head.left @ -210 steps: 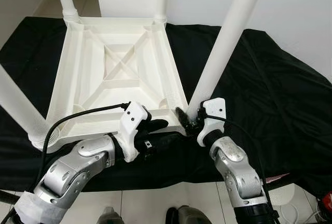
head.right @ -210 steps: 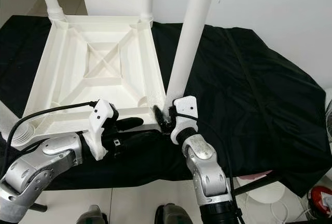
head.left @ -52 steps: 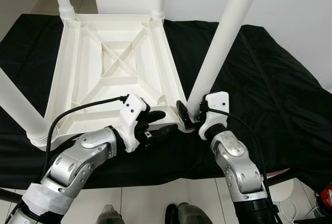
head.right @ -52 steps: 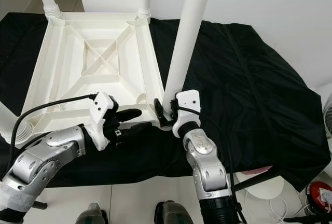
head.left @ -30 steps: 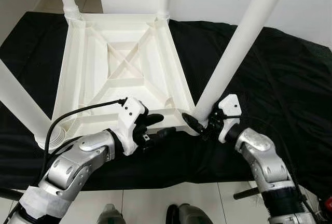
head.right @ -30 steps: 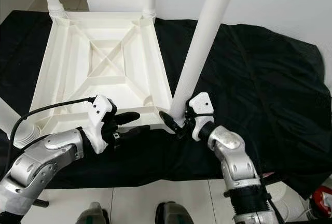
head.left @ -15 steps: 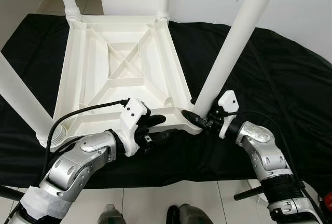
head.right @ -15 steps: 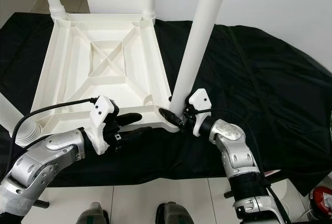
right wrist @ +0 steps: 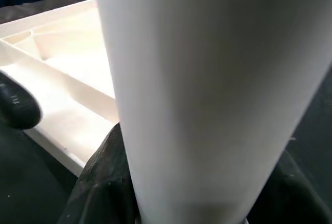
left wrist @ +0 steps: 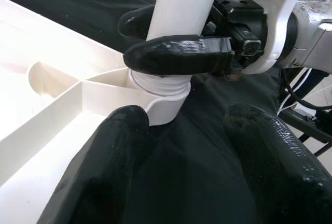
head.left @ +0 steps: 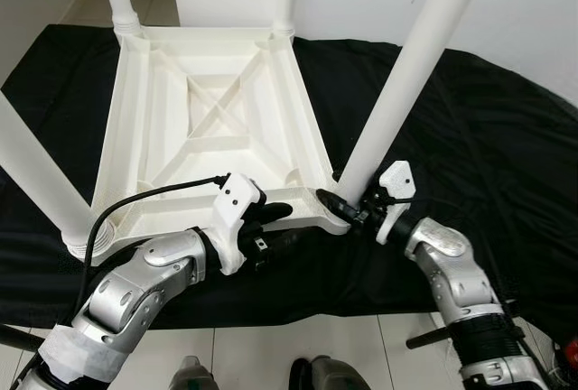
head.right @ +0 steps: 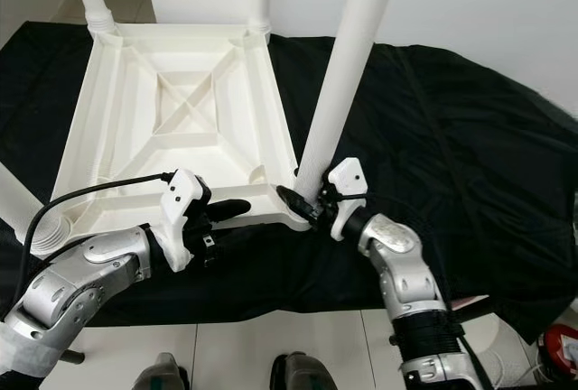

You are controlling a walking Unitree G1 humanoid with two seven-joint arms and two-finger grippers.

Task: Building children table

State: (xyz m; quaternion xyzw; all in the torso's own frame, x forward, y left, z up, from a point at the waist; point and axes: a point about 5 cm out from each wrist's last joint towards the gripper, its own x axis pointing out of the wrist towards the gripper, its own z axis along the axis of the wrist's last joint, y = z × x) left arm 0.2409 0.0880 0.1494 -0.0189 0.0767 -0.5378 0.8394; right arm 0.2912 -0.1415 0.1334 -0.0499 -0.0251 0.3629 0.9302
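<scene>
Black cloth (head.left: pixel 470 137) is covering the work surface from edge to edge of the frame, and the white children's table (head.left: pixel 212 128) is lying upside down on it in the upper left and centre, ribs showing. Three legs are already standing in their corners; the fourth leg (head.left: pixel 411 74) is rising from the near right corner socket (head.left: pixel 327 214) toward the upper right of the frame, leaning a little rather than standing straight.

The right gripper (head.left: pixel 348 209) is clamping the very base of that leg — in the left wrist view one black finger (left wrist: pixel 179 55) is crossing the front of the leg just above the threaded collar, the other behind it. The left gripper (head.left: pixel 275 226) is spreading its fingers apart and grasping nothing; one finger is lying on the table's near rail, the other on the cloth just below it, both pointing toward the socket.

The leg's long axis is running up and away from the right fingers, so seating it probably means turning or pressing along that axis. The right arm is the one on the leg; the left is likely bracing the frame.
</scene>
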